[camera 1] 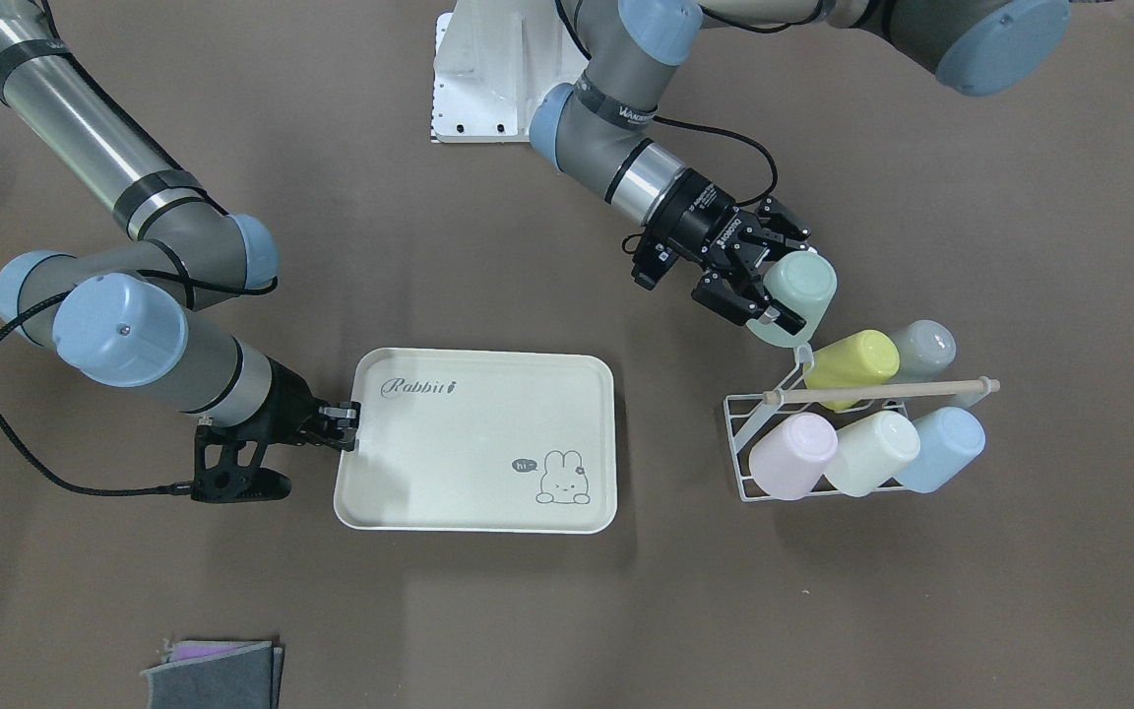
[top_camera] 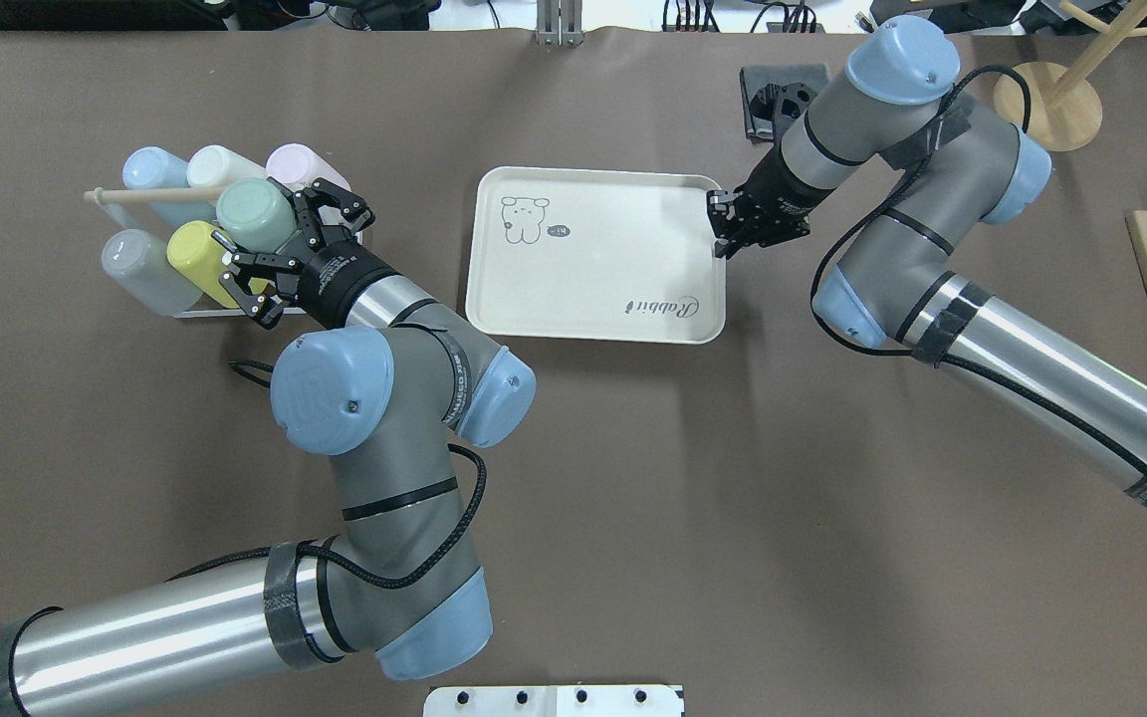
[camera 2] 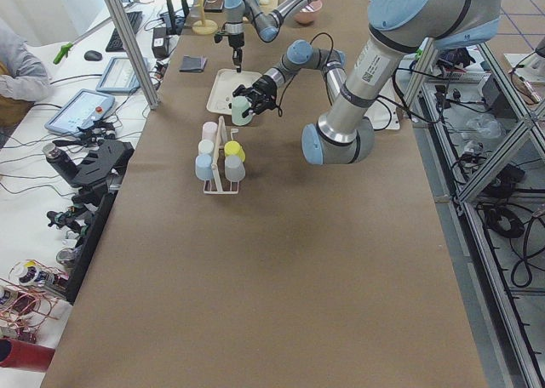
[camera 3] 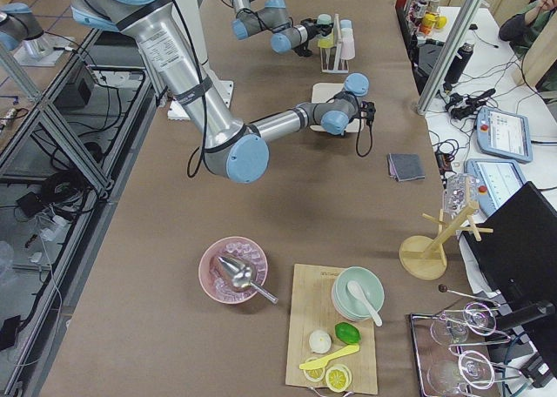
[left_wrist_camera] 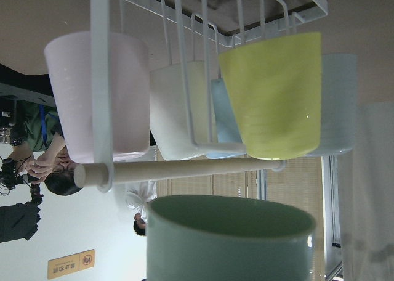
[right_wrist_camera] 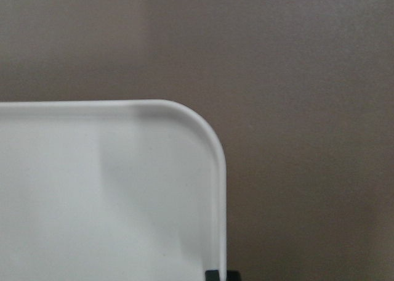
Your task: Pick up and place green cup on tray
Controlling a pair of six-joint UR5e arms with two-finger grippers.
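1. One cream rectangular plastic tray (camera 1: 488, 443), lettered "Rabbit", with a bunny drawing and a "hi" bubble; right gripper (camera 1: 346, 423) clamped on its short rim.
2. One white wire rack (camera 1: 739, 443) holding five plastic cups, one each: yellow-green (camera 1: 852, 359), grey (camera 1: 921, 350), pink (camera 1: 791, 455), cream (camera 1: 872, 451), pale blue (camera 1: 941, 448).
3. One mint-green plastic tumbler (camera 1: 808, 281), gripped tilted between the fingers of the left gripper (camera 1: 774, 281), just beside the rack, well apart from the tray.

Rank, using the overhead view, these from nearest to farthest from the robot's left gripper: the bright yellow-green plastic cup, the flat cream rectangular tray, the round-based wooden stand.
From the left gripper, holding the mint-green cup:
1. bright yellow-green plastic cup, right beside it, view's left.
2. flat cream rectangular tray, table centre.
3. round-based wooden stand, far right corner.
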